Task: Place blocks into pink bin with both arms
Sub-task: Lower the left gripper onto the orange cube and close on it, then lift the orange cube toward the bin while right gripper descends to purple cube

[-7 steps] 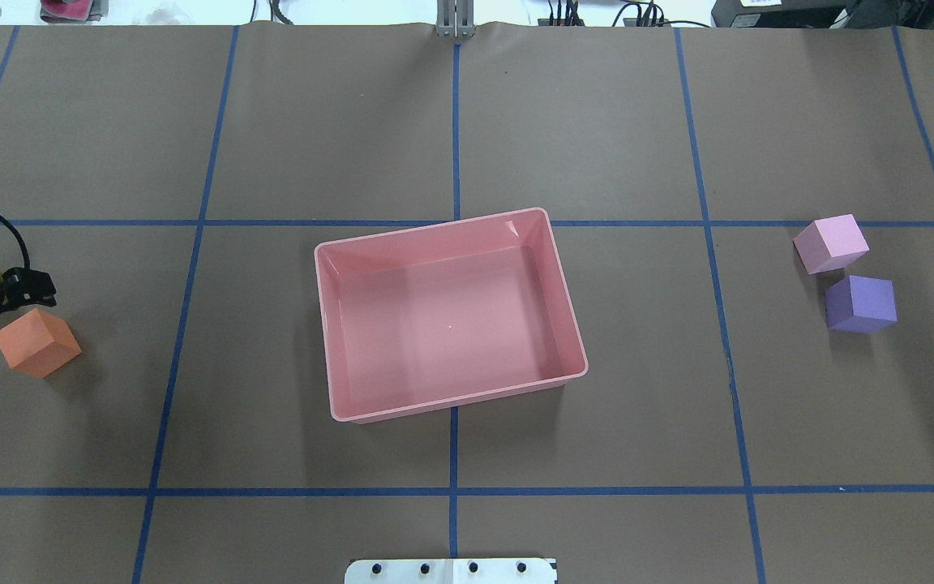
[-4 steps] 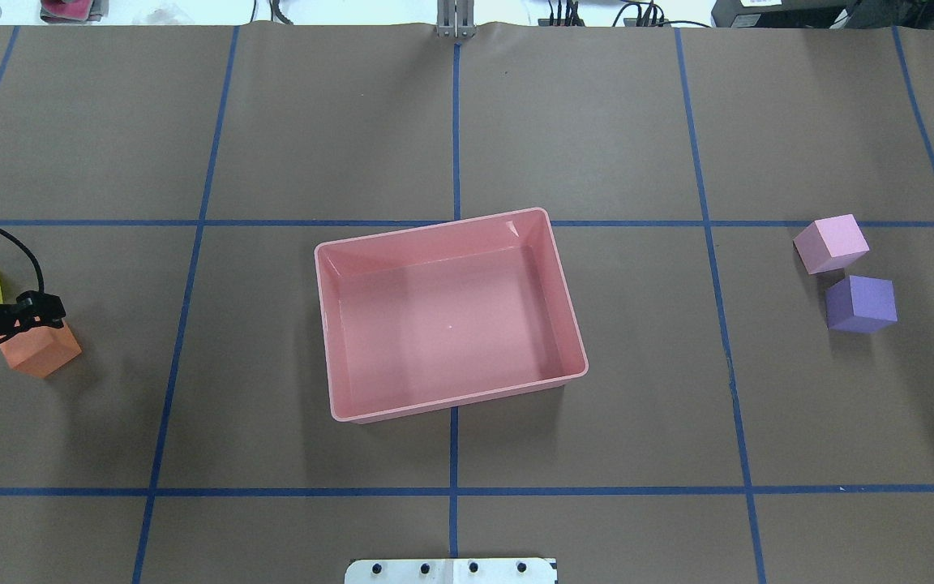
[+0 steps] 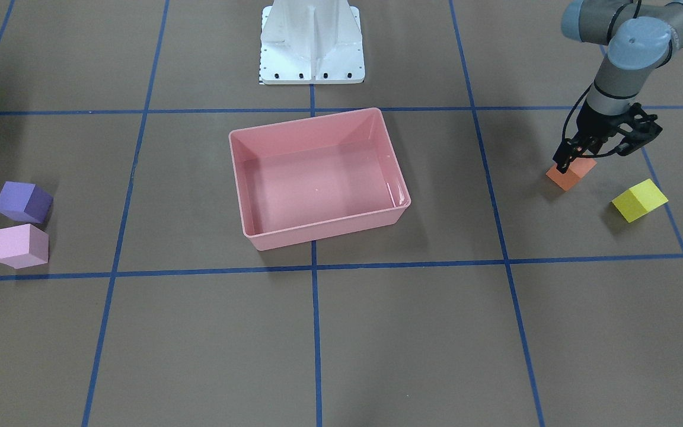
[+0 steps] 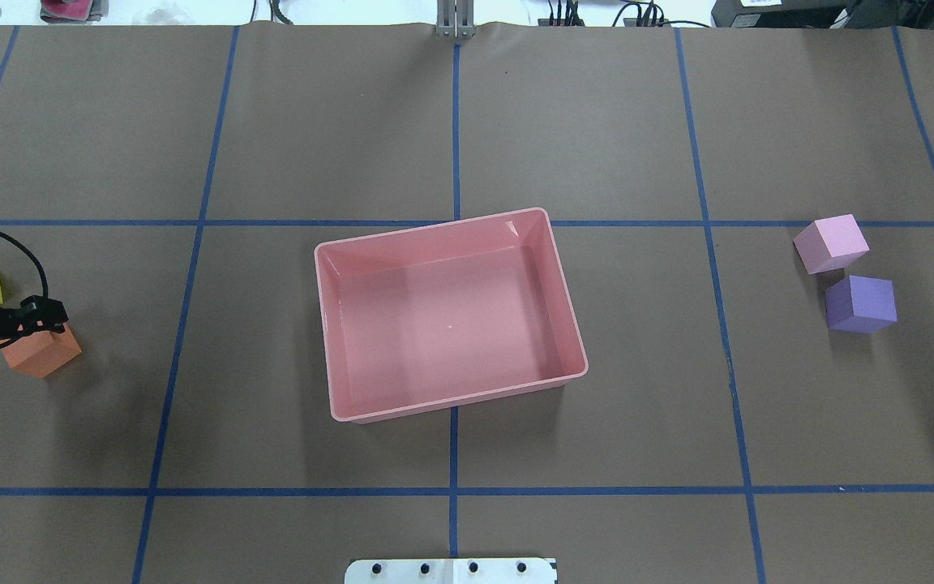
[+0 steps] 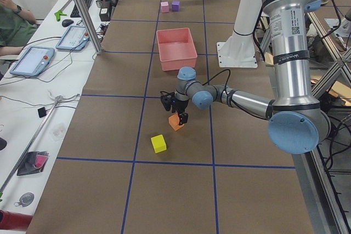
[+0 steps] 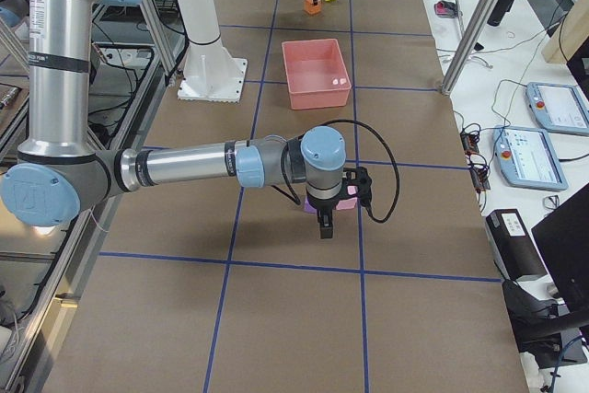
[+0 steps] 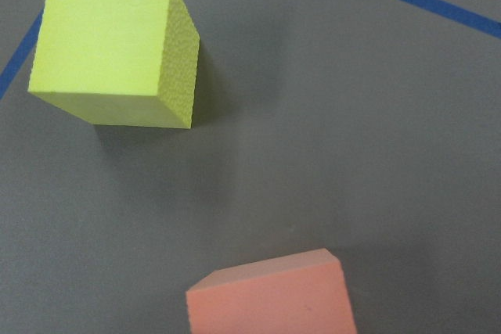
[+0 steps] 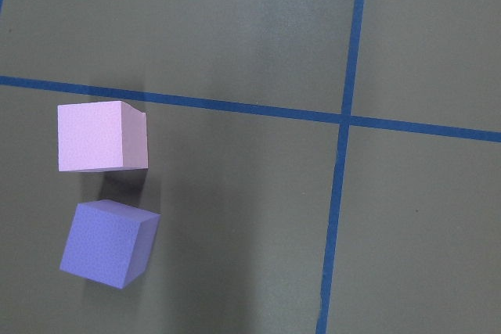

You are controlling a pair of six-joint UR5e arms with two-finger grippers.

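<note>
Left pincer (image 3: pixel 591 155) spread wide, low over the orange block (image 3: pixel 568 177), gripping nothing; yellow block (image 3: pixel 640 200) near it on the counter (image 3: pixel 436 332), at the robot's left end. Pink bin (image 3: pixel 324 228) sits mid-counter. Right pincer (image 6: pixel 327 225) hangs by the purple block (image 3: pixel 23 201) and light-pink block (image 3: pixel 20 246) at the right end; it is spread wide.
</note>
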